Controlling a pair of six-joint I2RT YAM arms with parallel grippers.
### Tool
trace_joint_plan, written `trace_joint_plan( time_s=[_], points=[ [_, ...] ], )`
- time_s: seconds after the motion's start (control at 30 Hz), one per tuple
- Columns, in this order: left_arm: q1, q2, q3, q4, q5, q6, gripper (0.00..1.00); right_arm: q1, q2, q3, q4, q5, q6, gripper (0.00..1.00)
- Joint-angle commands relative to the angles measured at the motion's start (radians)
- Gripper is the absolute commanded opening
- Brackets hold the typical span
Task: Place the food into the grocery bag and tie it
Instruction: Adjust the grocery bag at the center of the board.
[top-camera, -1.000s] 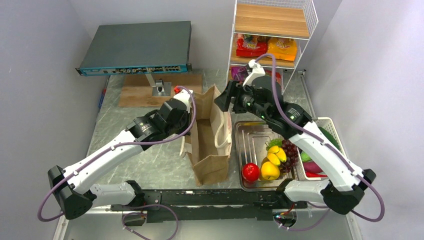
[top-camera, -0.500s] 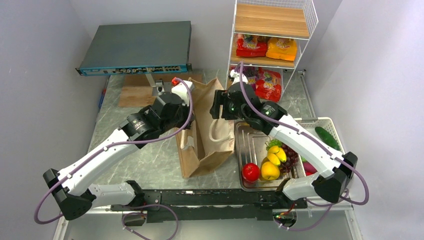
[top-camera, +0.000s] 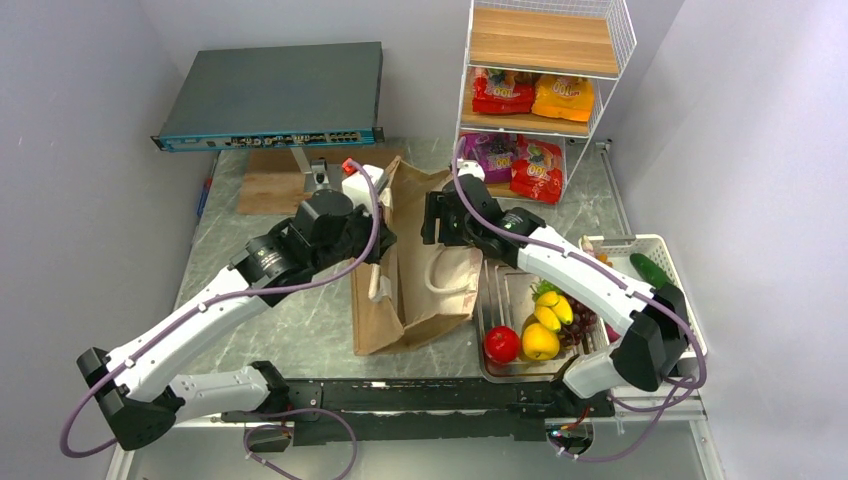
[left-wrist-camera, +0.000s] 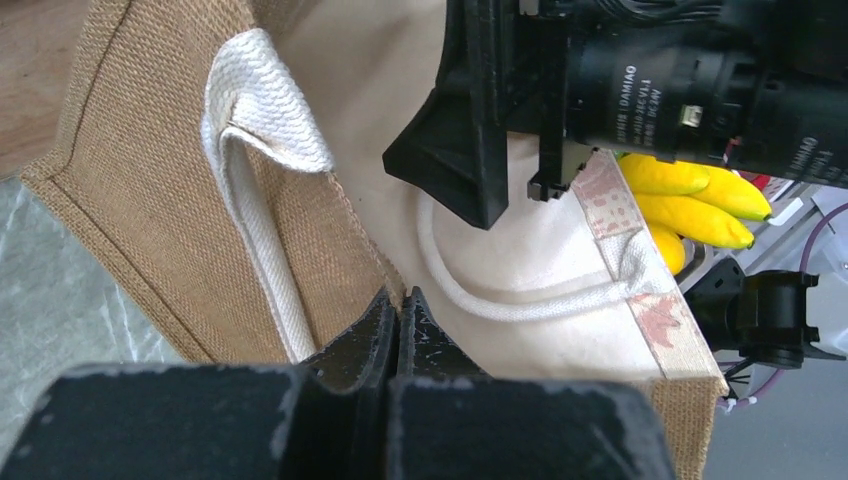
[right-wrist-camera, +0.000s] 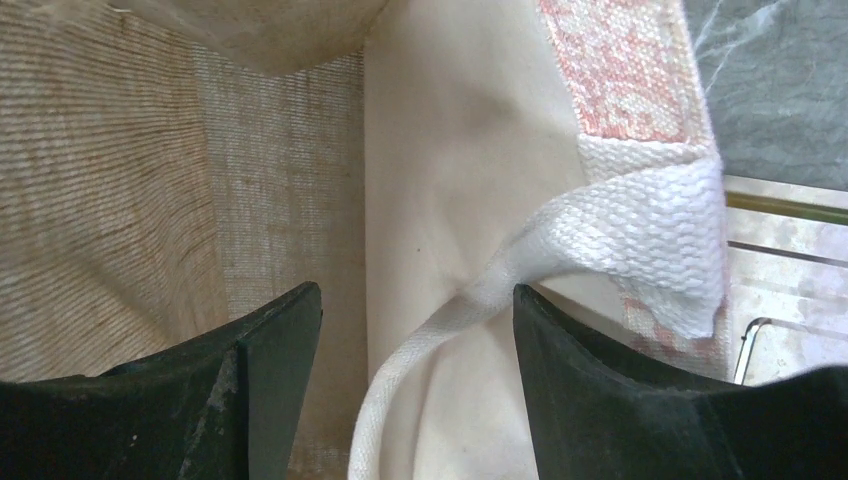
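On the tabletop (top-camera: 310, 325), left end effector (left-wrist-camera: 400, 300) grips the grocery bag (top-camera: 380, 320) rim; right end effector (right-wrist-camera: 415, 300) is wide open, white handle (right-wrist-camera: 640, 225) between its jaws.

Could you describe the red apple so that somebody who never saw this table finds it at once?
Right of the brown grocery bag lies a shiny metal tray. The red apple sits in its near corner on the bag's side, beside a round yellow fruit. It is the only red, round thing in that tray.
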Motion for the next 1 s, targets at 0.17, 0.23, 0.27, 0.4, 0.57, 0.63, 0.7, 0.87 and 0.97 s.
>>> trace_joint_plan(
  time_s=[0.17, 0.23, 0.27, 0.4, 0.57, 0.63, 0.7, 0.87, 0.97],
  points=[
    [0.001, -0.1, -0.014, 0.12, 0.02, 0.097, 0.0, -0.029, 0.009, -0.091, 0.13, 0.003, 0.022, 0.7],
    [0.003, -0.116, -0.021, 0.131, 0.017, 0.108, 0.0, -0.032, 0.012, -0.102, 0.14, 0.006, 0.023, 0.69],
    [0.002, -0.126, -0.026, 0.136, 0.018, 0.112, 0.0, -0.032, 0.014, -0.105, 0.141, 0.009, 0.023, 0.68],
    [0.003, -0.159, -0.038, 0.165, 0.02, 0.127, 0.0, -0.037, 0.03, -0.114, 0.147, 0.023, 0.031, 0.68],
    [0.003, -0.196, -0.054, 0.194, 0.032, 0.13, 0.0, -0.041, 0.042, -0.147, 0.182, 0.025, 0.041, 0.67],
    [0.002, -0.213, -0.059, 0.208, 0.04, 0.128, 0.0, -0.041, 0.047, -0.158, 0.198, 0.025, 0.049, 0.65],
    [0.003, -0.226, -0.064, 0.228, 0.057, 0.128, 0.0, -0.042, 0.054, -0.17, 0.213, 0.025, 0.055, 0.63],
    [0.002, -0.239, -0.067, 0.247, 0.091, 0.131, 0.0, -0.042, 0.073, -0.177, 0.244, 0.037, 0.064, 0.51],
    [0.002, -0.24, -0.067, 0.246, 0.089, 0.134, 0.0, -0.041, 0.089, -0.167, 0.243, 0.042, 0.064, 0.35]
  ],
)
